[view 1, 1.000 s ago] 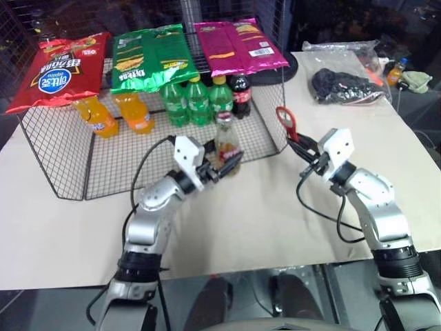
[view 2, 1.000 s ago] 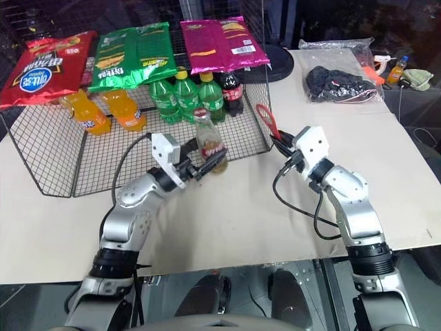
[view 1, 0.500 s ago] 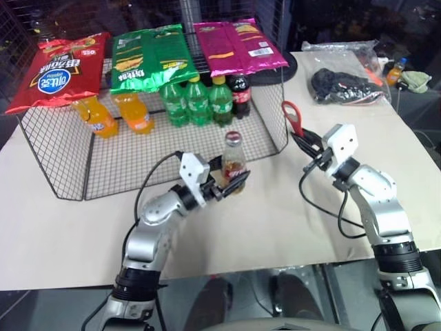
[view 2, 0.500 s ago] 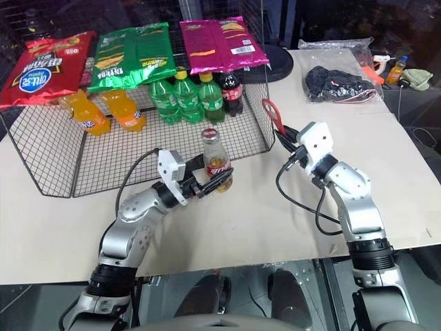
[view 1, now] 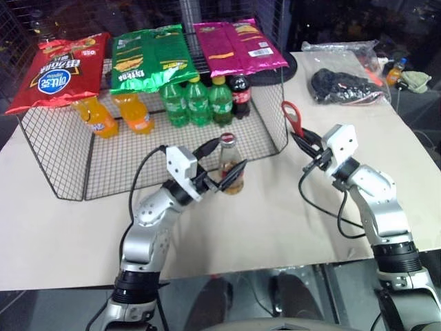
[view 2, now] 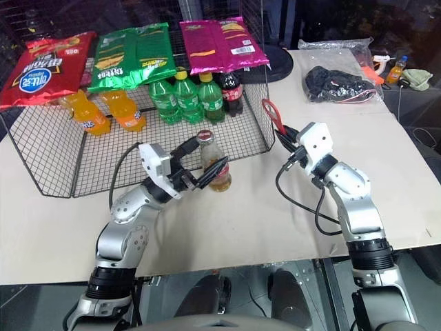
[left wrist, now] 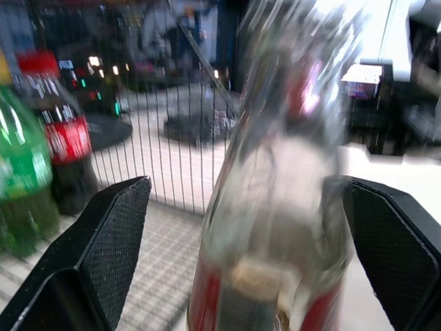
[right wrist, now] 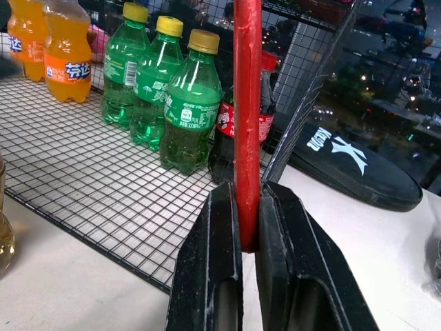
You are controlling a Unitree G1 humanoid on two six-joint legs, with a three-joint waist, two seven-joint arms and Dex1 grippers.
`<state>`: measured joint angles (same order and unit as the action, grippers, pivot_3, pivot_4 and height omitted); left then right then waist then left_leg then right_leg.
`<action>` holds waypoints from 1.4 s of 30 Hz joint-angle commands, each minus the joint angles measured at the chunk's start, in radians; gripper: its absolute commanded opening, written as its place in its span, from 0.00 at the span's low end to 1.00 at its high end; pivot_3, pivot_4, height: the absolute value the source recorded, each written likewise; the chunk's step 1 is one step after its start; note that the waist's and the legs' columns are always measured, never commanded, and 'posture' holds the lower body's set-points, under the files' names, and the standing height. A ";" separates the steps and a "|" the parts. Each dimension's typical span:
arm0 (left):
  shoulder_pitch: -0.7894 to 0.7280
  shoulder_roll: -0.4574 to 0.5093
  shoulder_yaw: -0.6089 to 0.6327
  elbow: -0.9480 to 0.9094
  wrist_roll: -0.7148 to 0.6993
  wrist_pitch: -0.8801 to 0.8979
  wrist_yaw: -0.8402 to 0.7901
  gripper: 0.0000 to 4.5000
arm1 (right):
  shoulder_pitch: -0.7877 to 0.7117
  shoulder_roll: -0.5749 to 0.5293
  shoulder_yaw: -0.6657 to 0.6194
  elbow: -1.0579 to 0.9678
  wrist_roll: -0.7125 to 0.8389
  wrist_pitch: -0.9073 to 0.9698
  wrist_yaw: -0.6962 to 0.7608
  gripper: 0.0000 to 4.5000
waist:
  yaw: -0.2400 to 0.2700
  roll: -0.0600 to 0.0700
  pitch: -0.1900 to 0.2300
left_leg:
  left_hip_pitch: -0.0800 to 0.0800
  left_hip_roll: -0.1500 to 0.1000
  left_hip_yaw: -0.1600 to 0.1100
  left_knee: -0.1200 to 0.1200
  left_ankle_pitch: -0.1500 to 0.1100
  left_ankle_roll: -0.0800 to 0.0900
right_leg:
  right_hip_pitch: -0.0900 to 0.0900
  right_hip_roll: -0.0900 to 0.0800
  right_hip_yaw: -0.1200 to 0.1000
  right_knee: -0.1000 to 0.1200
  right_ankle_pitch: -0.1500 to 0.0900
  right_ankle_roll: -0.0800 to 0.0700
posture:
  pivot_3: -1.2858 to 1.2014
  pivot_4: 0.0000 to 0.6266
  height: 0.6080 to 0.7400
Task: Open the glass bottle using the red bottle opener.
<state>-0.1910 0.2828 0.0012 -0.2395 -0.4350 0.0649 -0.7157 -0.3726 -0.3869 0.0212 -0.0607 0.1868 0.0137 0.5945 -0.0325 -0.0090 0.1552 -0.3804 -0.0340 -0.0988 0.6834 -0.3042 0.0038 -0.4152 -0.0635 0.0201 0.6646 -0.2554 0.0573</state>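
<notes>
Between spread left fingers, glass bottle upright (untouched), right fingers pinching red bottle opener.

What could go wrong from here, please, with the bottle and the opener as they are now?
The left claw is open around the glass bottle, so nothing steadies it; a nudge or any levering on the cap could tip it. The right claw pinches the red opener only by its thin handle, so it may twist or slip.

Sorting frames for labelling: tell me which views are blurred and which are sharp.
Left wrist view: the glass bottle is smeared and soft, with glare near its top. Right wrist view: the red bottle opener and green bottles are crisp. Both eye views are sharp.
</notes>
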 commanded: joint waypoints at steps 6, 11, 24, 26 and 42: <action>0.003 0.003 0.000 -0.061 -0.046 0.004 -0.014 0.99 | -0.017 0.009 -0.012 -0.013 0.004 -0.034 0.000 0.00 | 0.000 0.000 0.000 | 0.000 0.000 0.000 0.000 0.000 0.000 | 0.000 0.000 0.000 0.000 0.000 0.000 | 0.52 0.24 1.00; 0.004 0.025 -0.015 -0.040 0.002 -0.021 -0.024 0.99 | -0.017 0.007 -0.015 -0.012 0.004 -0.035 0.004 0.00 | 0.000 0.000 0.000 | 0.000 0.000 0.000 0.000 0.000 0.000 | 0.000 0.000 0.000 0.000 0.000 0.000 | 0.52 0.24 1.00; -0.014 0.007 -0.017 0.010 0.029 -0.076 -0.028 0.74 | -0.020 0.013 -0.015 -0.008 -0.001 -0.038 0.002 0.00 | 0.000 0.000 0.000 | 0.000 0.000 0.000 0.000 0.000 0.000 | 0.000 0.000 0.000 0.000 0.000 0.000 | 0.52 0.24 1.00; -0.017 0.001 -0.014 0.012 0.025 -0.078 -0.028 0.51 | -0.019 0.012 -0.016 -0.010 -0.001 -0.038 0.002 0.00 | 0.000 0.000 0.000 | 0.000 0.000 0.000 0.000 0.000 0.000 | 0.000 0.000 0.000 0.000 0.000 0.000 | 0.52 0.24 1.00; -0.005 -0.004 -0.019 0.031 0.006 -0.092 -0.041 0.23 | -0.035 0.034 0.057 -0.064 -0.034 -0.036 0.016 0.00 | 0.000 0.001 -0.001 | 0.001 0.000 0.000 0.000 0.000 0.000 | 0.001 0.000 0.000 0.000 0.000 0.000 | 0.52 0.24 1.00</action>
<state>-0.2105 0.2760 -0.0072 -0.2108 -0.4312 -0.0278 -0.7466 -0.3843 -0.3571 0.0648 -0.0693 0.1585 -0.0048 0.6068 -0.0320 -0.0082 0.1547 -0.3793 -0.0340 -0.0984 0.6834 -0.3042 0.0038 -0.4146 -0.0630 0.0203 0.6648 -0.2554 0.0573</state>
